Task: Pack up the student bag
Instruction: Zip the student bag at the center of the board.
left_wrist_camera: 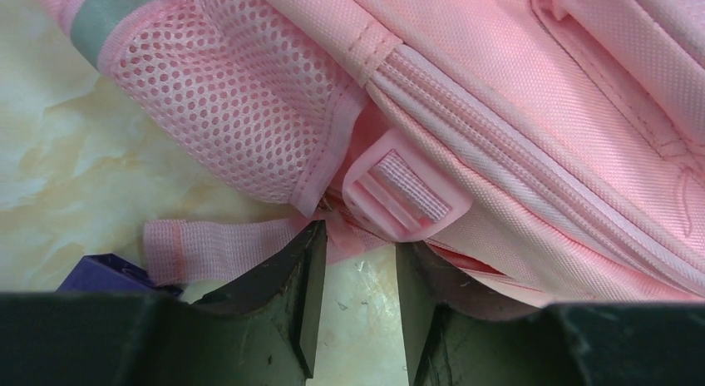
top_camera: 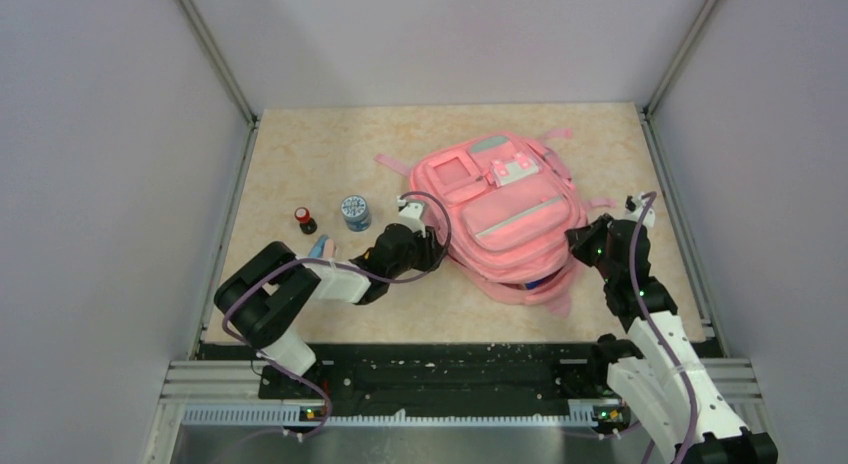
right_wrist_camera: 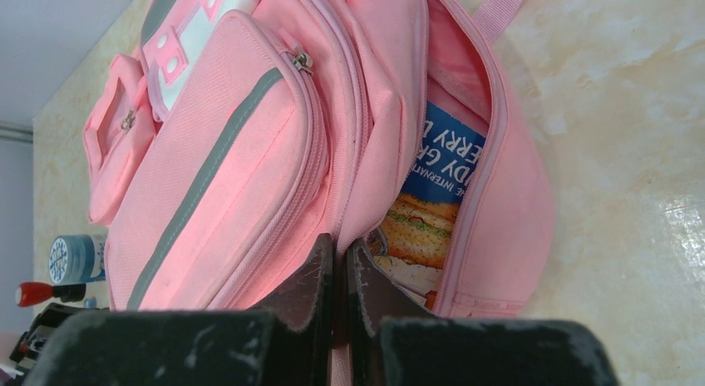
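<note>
The student bag (top_camera: 500, 209), pink with grey strips, lies flat in the middle of the table. My left gripper (top_camera: 432, 246) is at its left edge, below the mesh side pocket (left_wrist_camera: 241, 111). Its jaws are still apart and closing beside a pink buckle (left_wrist_camera: 403, 195). My right gripper (top_camera: 578, 246) is at the bag's near right corner, shut on the edge of the main opening (right_wrist_camera: 366, 211). That compartment gapes, and a book with a blue cover and a burger picture (right_wrist_camera: 432, 195) sits inside.
A small red-capped bottle (top_camera: 304, 220) and a round blue-lidded jar (top_camera: 355, 212) stand left of the bag. A light blue item (top_camera: 318, 248) lies by the left arm. A purple object (left_wrist_camera: 104, 274) shows near the left fingers. Grey walls close in the table.
</note>
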